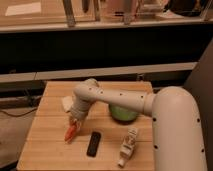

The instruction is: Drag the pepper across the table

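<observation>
The small orange-red pepper [70,132] lies on the light wooden table [50,145], left of centre. My gripper [75,121] hangs from the white arm and sits right at the pepper's upper end, touching or holding it; I cannot see which. The arm reaches in from the right across the table's middle.
A black bar [93,144] lies just right of the pepper. A white bottle-like object [128,146] lies at the front right. A green bowl [123,113] sits behind the arm. A pale object [67,103] lies at the left rear. The table's edges are close on all sides.
</observation>
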You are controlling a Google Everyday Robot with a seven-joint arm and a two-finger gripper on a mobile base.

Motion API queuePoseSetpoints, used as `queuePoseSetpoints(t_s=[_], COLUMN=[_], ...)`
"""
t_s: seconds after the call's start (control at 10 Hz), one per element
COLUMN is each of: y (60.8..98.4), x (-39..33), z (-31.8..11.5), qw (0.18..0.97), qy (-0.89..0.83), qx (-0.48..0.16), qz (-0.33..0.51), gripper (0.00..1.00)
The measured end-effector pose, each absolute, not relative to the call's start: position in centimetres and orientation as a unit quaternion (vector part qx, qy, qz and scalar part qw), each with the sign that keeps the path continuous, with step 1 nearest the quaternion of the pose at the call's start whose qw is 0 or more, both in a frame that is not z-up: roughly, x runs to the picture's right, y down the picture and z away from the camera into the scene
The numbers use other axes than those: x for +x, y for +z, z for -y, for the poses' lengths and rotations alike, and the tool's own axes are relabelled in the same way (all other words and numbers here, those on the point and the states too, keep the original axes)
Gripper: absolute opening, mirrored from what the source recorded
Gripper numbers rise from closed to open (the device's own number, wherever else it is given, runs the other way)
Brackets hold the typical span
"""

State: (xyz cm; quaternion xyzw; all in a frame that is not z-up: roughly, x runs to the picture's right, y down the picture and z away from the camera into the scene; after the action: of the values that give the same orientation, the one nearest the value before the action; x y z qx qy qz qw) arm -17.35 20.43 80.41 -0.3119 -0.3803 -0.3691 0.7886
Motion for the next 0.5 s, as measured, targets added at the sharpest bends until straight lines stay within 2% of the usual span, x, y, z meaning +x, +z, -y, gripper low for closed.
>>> queuePoseSetpoints(t_s=[0.5], y=[80.61], x=[-16.74], z=[-20.50], qw=[0.793], qy=[-0.356], qx=[-0.314], qz=[0.382], gripper=[0.00])
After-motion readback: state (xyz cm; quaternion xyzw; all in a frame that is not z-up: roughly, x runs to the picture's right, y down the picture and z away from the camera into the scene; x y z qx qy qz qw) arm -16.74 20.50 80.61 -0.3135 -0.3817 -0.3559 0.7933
